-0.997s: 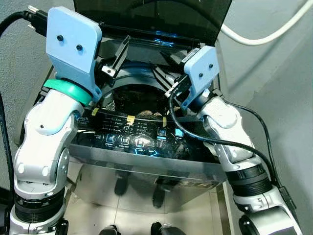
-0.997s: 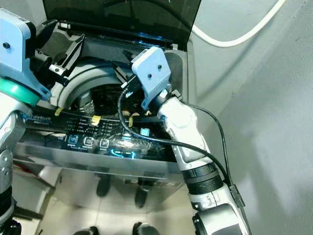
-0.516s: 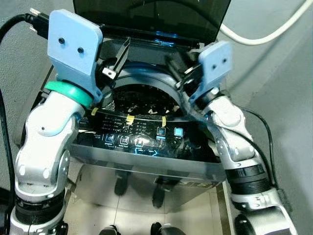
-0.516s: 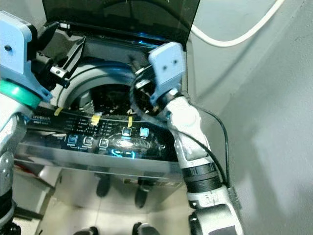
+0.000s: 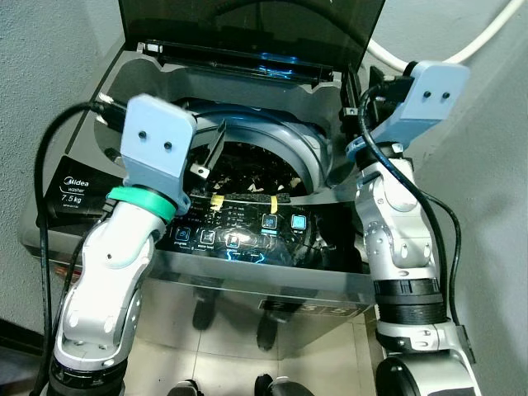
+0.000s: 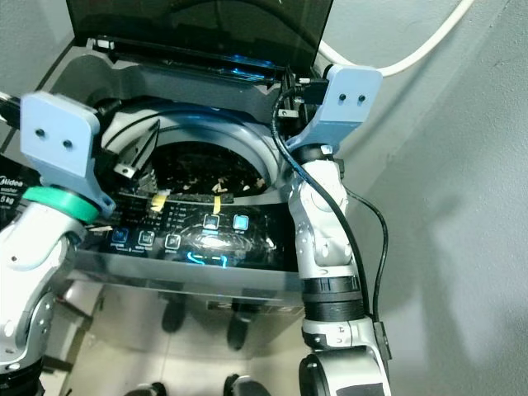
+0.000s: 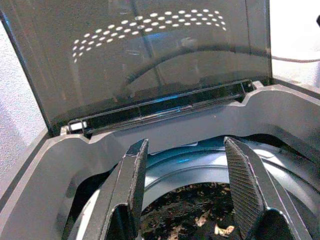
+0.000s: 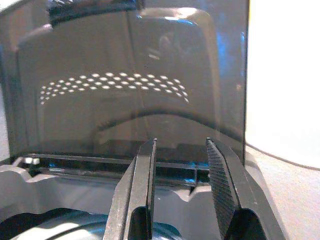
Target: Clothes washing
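Both tools are open and empty, the right tool [image 8: 180, 190] facing the raised lid [image 8: 130, 80], which could slam onto clothes [image 5: 252, 161] below if nudged.

"Midea" logo, "7.5 kg" on washing machine [image 5: 82, 124] front-left corner label [image 5: 75, 190]; control panel [image 5: 247, 231] print unreadable.

— What does everything stand on?

— A pale tiled floor [image 5: 239, 363], seen at the near edge of the scene.

— And what sits directly on it?

— A grey top-loading washing machine [image 5: 74, 148], set against the wall. Its dark tinted lid [image 5: 247, 29] stands raised at the far side, and the lit control panel [image 5: 239, 231] runs along the near side.

— Anything in the machine?

— Dark clothes [image 5: 252, 165] lie in the round drum.
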Tool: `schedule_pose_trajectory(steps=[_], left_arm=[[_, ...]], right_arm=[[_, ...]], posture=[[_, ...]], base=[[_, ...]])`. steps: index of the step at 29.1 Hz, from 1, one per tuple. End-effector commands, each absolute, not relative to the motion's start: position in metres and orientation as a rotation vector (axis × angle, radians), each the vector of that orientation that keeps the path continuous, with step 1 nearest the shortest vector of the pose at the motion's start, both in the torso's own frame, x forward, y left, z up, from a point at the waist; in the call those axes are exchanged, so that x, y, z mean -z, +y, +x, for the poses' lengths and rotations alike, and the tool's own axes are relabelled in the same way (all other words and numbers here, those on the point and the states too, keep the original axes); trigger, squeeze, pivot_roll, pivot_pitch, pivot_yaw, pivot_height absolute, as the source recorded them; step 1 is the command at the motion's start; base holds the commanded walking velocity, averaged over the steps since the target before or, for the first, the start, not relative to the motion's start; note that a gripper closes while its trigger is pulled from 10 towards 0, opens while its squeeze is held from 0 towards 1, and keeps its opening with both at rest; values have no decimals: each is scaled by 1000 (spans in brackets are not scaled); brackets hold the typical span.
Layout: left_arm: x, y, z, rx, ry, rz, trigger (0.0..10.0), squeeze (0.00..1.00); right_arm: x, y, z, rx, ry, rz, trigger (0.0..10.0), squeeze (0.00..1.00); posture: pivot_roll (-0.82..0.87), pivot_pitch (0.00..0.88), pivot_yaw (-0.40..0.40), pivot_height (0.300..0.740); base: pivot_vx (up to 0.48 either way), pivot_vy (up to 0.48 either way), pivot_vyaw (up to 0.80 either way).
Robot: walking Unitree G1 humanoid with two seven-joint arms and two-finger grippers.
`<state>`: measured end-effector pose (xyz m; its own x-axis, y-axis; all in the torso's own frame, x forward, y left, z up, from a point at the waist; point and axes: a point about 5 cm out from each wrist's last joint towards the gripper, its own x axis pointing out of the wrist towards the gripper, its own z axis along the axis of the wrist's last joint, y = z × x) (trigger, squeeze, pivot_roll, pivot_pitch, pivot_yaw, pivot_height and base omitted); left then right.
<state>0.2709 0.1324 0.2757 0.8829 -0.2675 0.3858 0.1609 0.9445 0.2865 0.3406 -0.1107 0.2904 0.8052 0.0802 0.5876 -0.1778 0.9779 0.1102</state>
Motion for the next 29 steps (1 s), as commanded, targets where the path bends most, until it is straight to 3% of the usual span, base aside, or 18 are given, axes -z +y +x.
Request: schedule_pose_trajectory(steps=[1, 8, 29], left_arm=[[-268, 138, 277, 197, -403, 216, 10000, 0], [-281, 156, 298, 61, -451, 167, 10000, 0], [-285, 157, 305, 45, -499, 189, 10000, 0]], right_arm=[[-291, -110, 337, -128, -646, 145, 10000, 0], [-295, -111, 343, -109, -659, 125, 10000, 0], [-289, -108, 344, -138, -653, 114, 10000, 0]], posture=[[103, 88, -25, 740], [101, 74, -37, 740], [94, 49, -47, 740]], base=[[0, 0, 0], [0, 0, 0], [0, 0, 0]])
